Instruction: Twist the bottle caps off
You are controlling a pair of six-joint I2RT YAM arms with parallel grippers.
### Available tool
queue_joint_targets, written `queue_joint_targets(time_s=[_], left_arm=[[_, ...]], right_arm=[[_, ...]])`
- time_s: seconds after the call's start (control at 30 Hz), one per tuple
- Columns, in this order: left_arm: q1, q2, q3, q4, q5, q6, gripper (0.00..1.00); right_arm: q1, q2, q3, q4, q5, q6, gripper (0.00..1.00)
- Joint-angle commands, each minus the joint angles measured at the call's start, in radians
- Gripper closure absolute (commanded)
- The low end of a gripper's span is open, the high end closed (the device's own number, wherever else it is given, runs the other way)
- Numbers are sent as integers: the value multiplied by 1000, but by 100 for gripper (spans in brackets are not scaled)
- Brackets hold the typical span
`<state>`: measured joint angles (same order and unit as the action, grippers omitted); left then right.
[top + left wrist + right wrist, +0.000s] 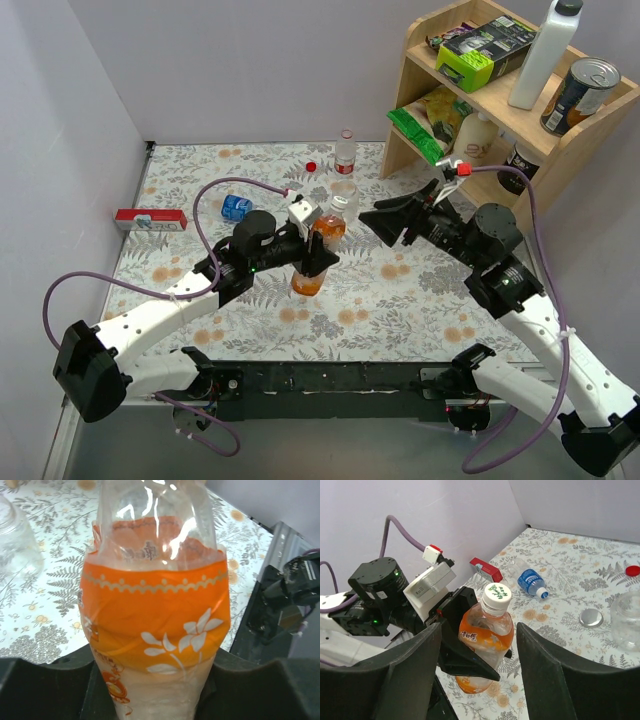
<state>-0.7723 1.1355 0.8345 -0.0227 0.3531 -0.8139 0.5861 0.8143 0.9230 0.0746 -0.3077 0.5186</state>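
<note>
Left tool (316,262) grips orange bottle (309,281) — capped

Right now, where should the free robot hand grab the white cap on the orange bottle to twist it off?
Probably by the round side of the white cap, one finger on each side. The left gripper clamps the orange bottle around its middle, so the cap sticks out free at the top. The open right gripper faces it, so coming straight in from the cap end looks best.

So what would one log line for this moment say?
left claw shut on orange bottle | right claw open | white cap on
</note>
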Motion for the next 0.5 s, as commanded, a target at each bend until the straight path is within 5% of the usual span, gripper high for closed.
queue_joint_targets(time_s=[0.0,0.47], left_arm=[[1,1,41,-16,-80,25,59],[-18,20,44,-28,-97,41,60]], right_arm=[[20,35,8,87,79,47,32],[41,192,88,80,76,78,34]])
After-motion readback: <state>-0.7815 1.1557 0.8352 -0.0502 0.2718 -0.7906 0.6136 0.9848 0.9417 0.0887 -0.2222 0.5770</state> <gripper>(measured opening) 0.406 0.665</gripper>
